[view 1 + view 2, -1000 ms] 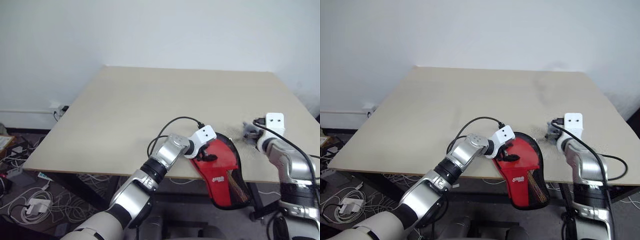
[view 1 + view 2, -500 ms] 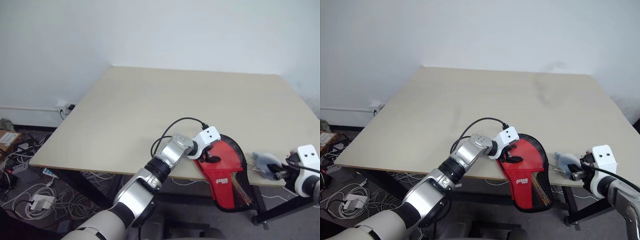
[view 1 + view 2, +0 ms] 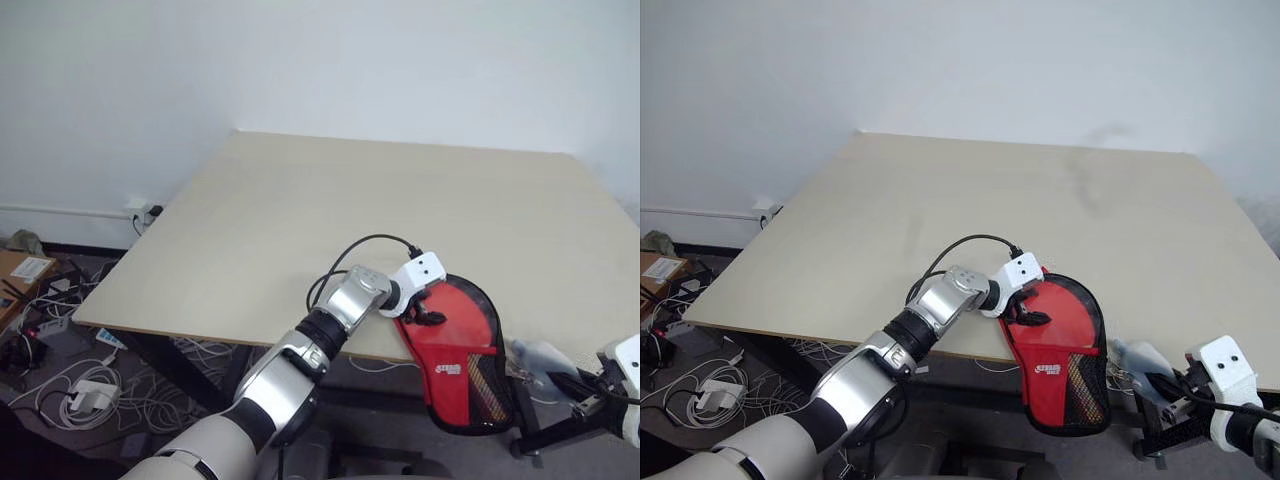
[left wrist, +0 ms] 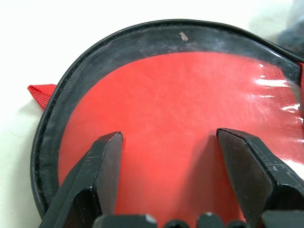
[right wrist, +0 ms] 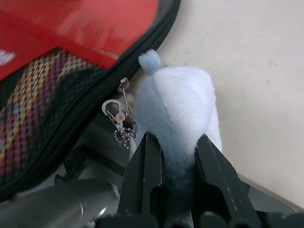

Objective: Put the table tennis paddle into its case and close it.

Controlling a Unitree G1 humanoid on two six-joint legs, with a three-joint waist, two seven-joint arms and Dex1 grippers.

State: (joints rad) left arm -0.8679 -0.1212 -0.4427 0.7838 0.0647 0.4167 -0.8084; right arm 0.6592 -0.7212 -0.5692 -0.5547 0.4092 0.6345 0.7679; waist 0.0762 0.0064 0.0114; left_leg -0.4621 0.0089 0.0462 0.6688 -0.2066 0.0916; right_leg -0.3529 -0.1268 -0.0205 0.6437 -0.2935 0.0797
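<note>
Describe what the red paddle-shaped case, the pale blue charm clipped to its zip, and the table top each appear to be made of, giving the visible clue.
Red paddle-shaped case: glossy red panel, probably vinyl, with sheen; black mesh at its narrow end; stitched fabric rim.
Pale blue charm: fuzzy plush, dented by the right gripper; silvery metal clip.
Table top: matt beige board, likely laminate.

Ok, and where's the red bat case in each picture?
Left eye view: the case hangs over the table's near edge, under the left tool.
Right eye view: same spot, lower middle.
Left wrist view: its red panel lies between the tool's fingers.
Right wrist view: red and mesh beside the fluffy blue charm in the right tool.
Shared landmark: the black zipper rim.
</note>
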